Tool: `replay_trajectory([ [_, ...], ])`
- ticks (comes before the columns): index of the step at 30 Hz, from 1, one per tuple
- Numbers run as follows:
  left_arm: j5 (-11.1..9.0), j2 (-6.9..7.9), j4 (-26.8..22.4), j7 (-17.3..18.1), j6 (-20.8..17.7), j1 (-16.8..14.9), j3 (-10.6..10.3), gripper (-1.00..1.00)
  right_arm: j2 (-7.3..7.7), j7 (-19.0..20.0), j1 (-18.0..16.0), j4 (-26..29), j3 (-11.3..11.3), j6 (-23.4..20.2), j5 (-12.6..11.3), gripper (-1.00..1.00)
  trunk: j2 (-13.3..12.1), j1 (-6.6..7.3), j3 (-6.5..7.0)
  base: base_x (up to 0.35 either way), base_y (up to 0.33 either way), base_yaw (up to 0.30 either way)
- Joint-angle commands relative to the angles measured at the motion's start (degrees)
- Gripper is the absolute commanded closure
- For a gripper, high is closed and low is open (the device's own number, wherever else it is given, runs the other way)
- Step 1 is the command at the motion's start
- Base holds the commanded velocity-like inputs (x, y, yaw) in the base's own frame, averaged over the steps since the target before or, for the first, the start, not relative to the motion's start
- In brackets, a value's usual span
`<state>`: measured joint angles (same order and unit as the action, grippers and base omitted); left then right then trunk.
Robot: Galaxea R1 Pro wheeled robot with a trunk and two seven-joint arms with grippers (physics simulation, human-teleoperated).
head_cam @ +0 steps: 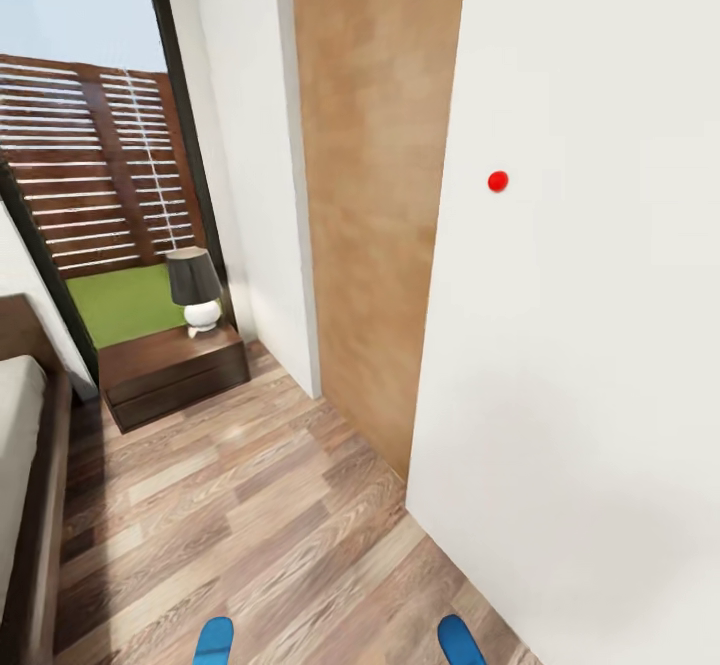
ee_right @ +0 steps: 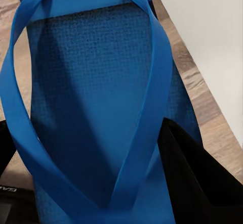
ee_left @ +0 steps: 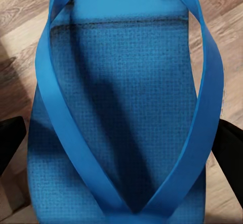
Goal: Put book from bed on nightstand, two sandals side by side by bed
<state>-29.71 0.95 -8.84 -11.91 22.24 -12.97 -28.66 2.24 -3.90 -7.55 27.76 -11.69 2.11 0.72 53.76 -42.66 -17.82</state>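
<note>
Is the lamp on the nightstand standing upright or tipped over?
Upright. In the head view the lamp stands on its round white base on the nightstand, with the dark shade level on top.

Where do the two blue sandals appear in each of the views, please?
Head view: left sandal and right sandal, tips at the bottom edge.
Left wrist view: left sandal in the centre, between the pincer fingers.
Right wrist view: right sandal in the centre, with the white wall beside it.
Shared landmark: the plank floor under the sandals.
</note>
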Motion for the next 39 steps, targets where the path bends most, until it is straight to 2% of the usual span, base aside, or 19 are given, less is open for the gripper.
replay_trajectory([
  [1,-0.15,0.02,-0.04,-0.39,0.09,-0.04,-0.48,1.0,0.06,-0.5,-0.04,0.0,-0.44,0.08,-0.02,1.0,0.04,-0.03,-0.07,0.236,-0.041,0.27],
  [11,-0.17,0.02,-0.04,-0.39,0.09,-0.04,-0.5,1.0,0.05,-0.5,-0.02,-0.05,-0.44,0.08,-0.02,1.0,0.04,-0.03,-0.07,0.077,-0.012,0.28],
  [20,-0.17,0.02,-0.04,-0.39,0.09,-0.04,-0.52,1.0,0.05,-0.5,-0.04,0.0,-0.44,0.08,-0.01,1.0,0.04,-0.03,-0.07,0.077,-0.066,0.085],
  [32,-0.17,0.02,-0.04,-0.39,0.09,-0.04,-0.52,1.0,0.04,-0.5,-0.03,0.01,-0.44,0.08,-0.01,1.0,0.04,-0.03,-0.07,0.277,-0.022,0.017],
  [39,-0.17,0.02,-0.04,-0.4,0.09,-0.04,-0.51,1.0,0.04,-0.5,-0.03,0.01,-0.44,0.08,-0.01,1.0,0.04,-0.03,-0.07,0.31,0.029,0.206],
])
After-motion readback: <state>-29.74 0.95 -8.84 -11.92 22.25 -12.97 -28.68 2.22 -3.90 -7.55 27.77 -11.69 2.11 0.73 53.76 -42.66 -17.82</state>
